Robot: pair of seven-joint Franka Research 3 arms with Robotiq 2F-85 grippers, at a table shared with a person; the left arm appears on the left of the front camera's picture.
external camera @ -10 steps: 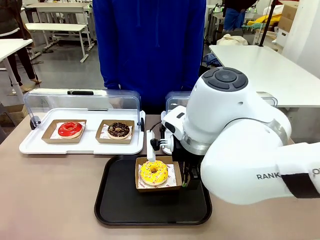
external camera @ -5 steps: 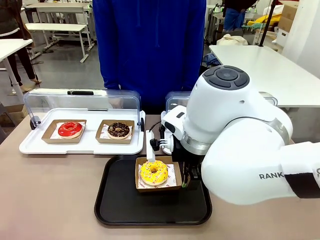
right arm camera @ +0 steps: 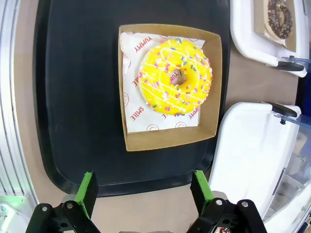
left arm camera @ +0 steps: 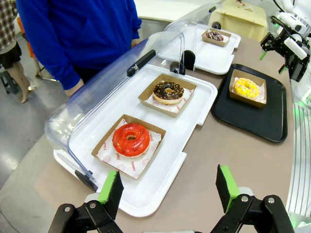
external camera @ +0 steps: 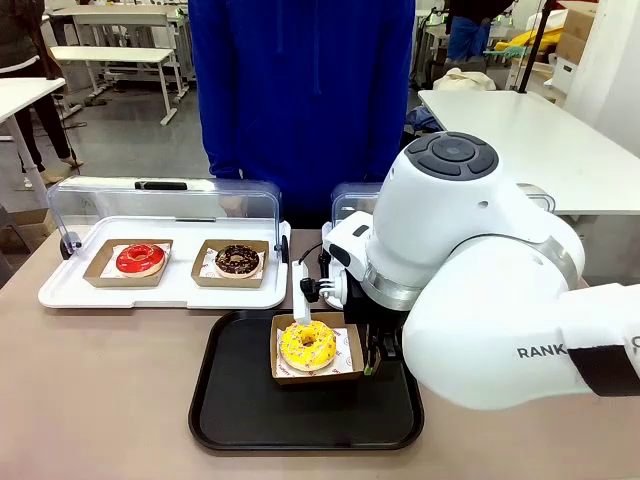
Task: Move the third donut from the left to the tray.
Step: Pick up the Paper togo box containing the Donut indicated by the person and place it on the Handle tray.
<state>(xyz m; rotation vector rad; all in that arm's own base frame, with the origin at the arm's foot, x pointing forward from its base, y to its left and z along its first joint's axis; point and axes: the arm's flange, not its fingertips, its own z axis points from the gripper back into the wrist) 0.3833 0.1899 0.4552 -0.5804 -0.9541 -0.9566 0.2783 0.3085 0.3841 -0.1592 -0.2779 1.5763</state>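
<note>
Donut [right arm camera: 176,80] sits in its card on the tray [right arm camera: 77,97], centre-right. Right gripper [right arm camera: 143,194] beside card, jaws wide, empty. Risk: clipping the card edge w/ a finger, dragging it.

A: The tray [right arm camera: 77,97] looks like matt black plastic; the third donut [right arm camera: 176,81] has glossy yellow icing, on printed white paper in brown cardboard.

B: At ten o'clock in the front view, the red-glazed donut [external camera: 140,258] shines in front of a clear plastic lid [external camera: 160,203].
</note>
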